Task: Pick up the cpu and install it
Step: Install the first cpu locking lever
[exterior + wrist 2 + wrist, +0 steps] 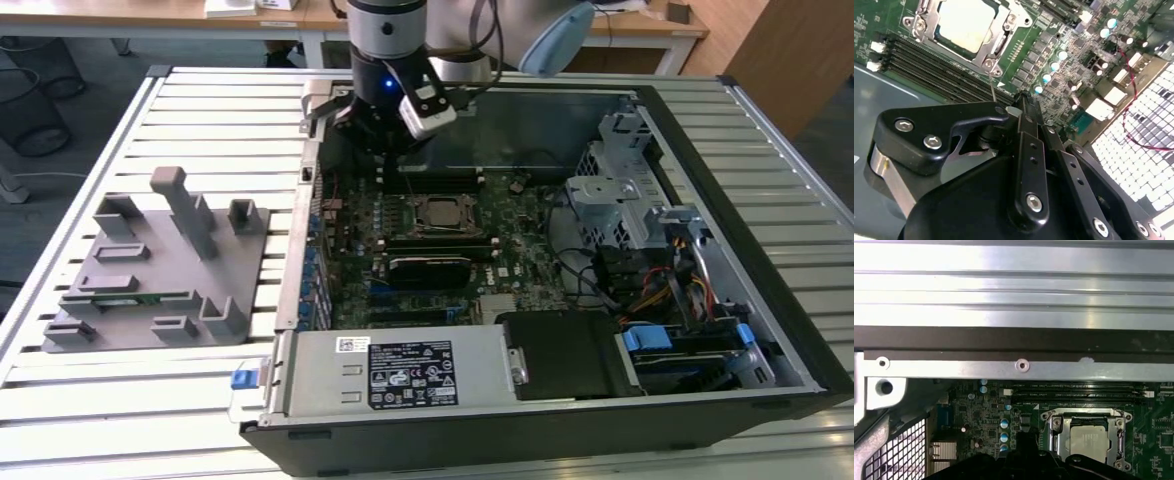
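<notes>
The cpu (438,212) lies flat in the metal socket frame (467,214) in the middle of the motherboard (400,300), silver top up. Both wrist views show the cpu (966,22) (1089,440) seated inside the frame. My gripper (387,160) hangs over the far part of the board, just beyond the socket towards the case's far wall and apart from the chip. In the second wrist view the black fingers (1026,145) of my gripper (1019,100) come together at the tip with nothing between them.
The open computer case (787,330) lies on a slatted metal table (200,120). A grey parts fixture (154,265) stands at the exterior view's left. A power supply (394,372) sits at the near end, and drive cages with cables (627,200) at the exterior view's right.
</notes>
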Controlling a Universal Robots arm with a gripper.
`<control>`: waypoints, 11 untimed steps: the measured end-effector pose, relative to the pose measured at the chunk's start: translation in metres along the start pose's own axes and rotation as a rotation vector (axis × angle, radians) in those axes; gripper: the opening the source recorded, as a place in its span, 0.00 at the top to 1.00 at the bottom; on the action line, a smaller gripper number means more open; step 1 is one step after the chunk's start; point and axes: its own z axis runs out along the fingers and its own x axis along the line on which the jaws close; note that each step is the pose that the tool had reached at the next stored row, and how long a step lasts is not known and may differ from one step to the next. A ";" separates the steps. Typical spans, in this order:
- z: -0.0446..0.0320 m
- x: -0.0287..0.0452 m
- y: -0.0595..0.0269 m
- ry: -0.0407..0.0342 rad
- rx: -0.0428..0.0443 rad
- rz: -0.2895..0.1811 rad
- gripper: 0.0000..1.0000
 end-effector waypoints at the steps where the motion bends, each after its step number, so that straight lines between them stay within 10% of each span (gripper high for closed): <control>1: 0.0001 -0.0003 0.0004 0.0001 0.0000 0.000 0.89; 11: 0.0002 -0.0003 0.0024 0.0001 0.0000 0.000 0.89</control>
